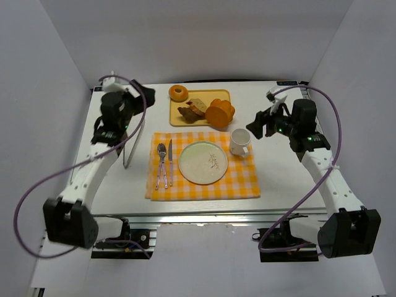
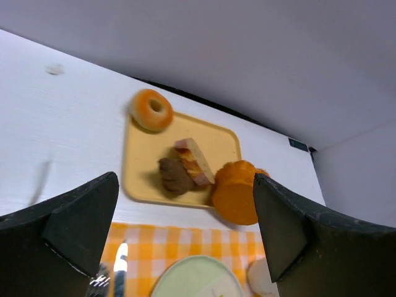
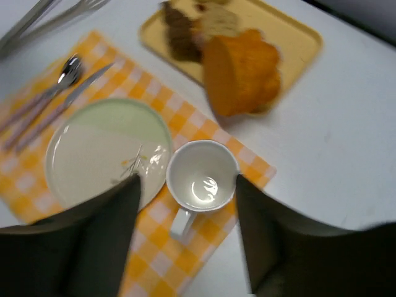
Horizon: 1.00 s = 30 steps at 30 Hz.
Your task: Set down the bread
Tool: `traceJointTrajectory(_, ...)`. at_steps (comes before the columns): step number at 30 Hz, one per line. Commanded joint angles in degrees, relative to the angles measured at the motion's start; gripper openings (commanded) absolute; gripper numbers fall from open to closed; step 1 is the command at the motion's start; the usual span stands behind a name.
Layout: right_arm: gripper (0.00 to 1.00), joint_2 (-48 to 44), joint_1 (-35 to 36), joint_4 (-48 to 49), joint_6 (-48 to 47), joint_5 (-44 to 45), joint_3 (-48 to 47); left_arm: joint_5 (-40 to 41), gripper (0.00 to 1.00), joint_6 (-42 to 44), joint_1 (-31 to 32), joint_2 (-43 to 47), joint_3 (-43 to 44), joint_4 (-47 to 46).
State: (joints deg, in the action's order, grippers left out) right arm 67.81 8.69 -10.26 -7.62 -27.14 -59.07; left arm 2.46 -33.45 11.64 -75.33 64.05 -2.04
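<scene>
The bread lies on a yellow tray (image 1: 219, 94) at the back of the table: a dark brown lumpy chunk (image 1: 187, 114) and a tan slice with a brown crust (image 1: 198, 104) leaning against it. Both also show in the left wrist view, chunk (image 2: 173, 176) and slice (image 2: 195, 161), and in the right wrist view, chunk (image 3: 180, 34) and slice (image 3: 218, 22). My left gripper (image 1: 135, 104) is open and empty, held up left of the tray (image 2: 139, 170). My right gripper (image 1: 258, 124) is open and empty, above the white cup (image 3: 202, 176).
A ring donut (image 1: 179, 93) and an orange fluted cake (image 1: 219, 112) share the tray. In front lies a yellow checked placemat (image 1: 241, 182) with a pale green plate (image 1: 203, 162), a cup (image 1: 239, 142), a fork (image 1: 161, 162) and a knife (image 1: 169, 161). A pair of metal tongs lies left of the mat.
</scene>
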Motion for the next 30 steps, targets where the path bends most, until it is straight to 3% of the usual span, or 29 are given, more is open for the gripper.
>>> traceJointTrajectory(1, 0.58, -3.3, 0.01, -1.95, -22.66, -27.35, 4.12, 0.27, 0.98, 7.14, -3.02, 8.08, -7.44, 5.89)
traceJointTrajectory(2, 0.46, -3.21, 0.1, -2.91, -28.88, -31.1, 4.66, -0.69, 0.9, 8.74, -5.2, 9.49, -8.49, 10.0)
traceJointTrajectory(3, 0.26, -2.86, 0.1, -3.7, -31.47, -35.4, 5.01, -1.31, 0.84, 10.23, -6.27, 11.76, -9.81, 12.39)
traceJointTrajectory(5, 0.2, -0.77, 0.54, -8.71, -36.66, -43.08, 4.23, -1.14, 0.6, 14.37, -9.68, 13.27, -10.79, 18.79)
traceJointTrajectory(6, 0.27, 0.21, 0.98, -9.07, -35.9, -43.35, 3.79, -0.71, 0.22, 15.77, -10.58, 13.89, -11.23, 20.66)
traceJointTrajectory(7, 0.41, 1.0, 1.15, -9.77, -35.28, -42.74, 3.35, 2.0, 0.12, 18.22, -11.19, 14.5, -12.19, 22.42)
traceJointTrajectory(8, 0.53, 2.4, 1.5, -10.3, -35.01, -42.3, 2.74, 3.33, 0.09, 19.46, -11.55, 14.51, -12.63, 25.31)
traceJointTrajectory(9, 0.76, 2.85, 1.77, -10.57, -34.49, -41.69, 1.77, 4.04, 0.09, 21.48, -13.55, 14.16, -13.16, 26.47)
traceJointTrajectory(10, 0.87, 3.2, 1.77, -10.57, -33.96, -40.64, 1.5, 5.18, 0.24, 24.72, -13.66, 13.46, -13.77, 27.52)
traceJointTrajectory(13, 0.89, 4.08, 2.03, -10.39, -33.43, -39.58, 0.54, 6.77, 0.82, 27.47, -13.84, 9.16, -14.39, 29.03)
traceJointTrajectory(14, 0.89, 4.52, 2.03, -10.04, -32.99, -39.4, 0.36, 6.77, 0.89, 29.13, -13.84, 6.71, -14.65, 28.24)
traceJointTrajectory(21, 0.89, 4.09, 2.03, -4.07, -26.4, -37.9, 1.76, 0.45, 0.92, 40.38, -13.92, -6.04, -13.52, 20.07)
traceJointTrajectory(30, 0.89, 3.29, 2.03, -4.86, -26.75, -37.55, 1.85, -6.33, 0.89, 43.12, -15.15, -20.9, -6.93, 15.93)
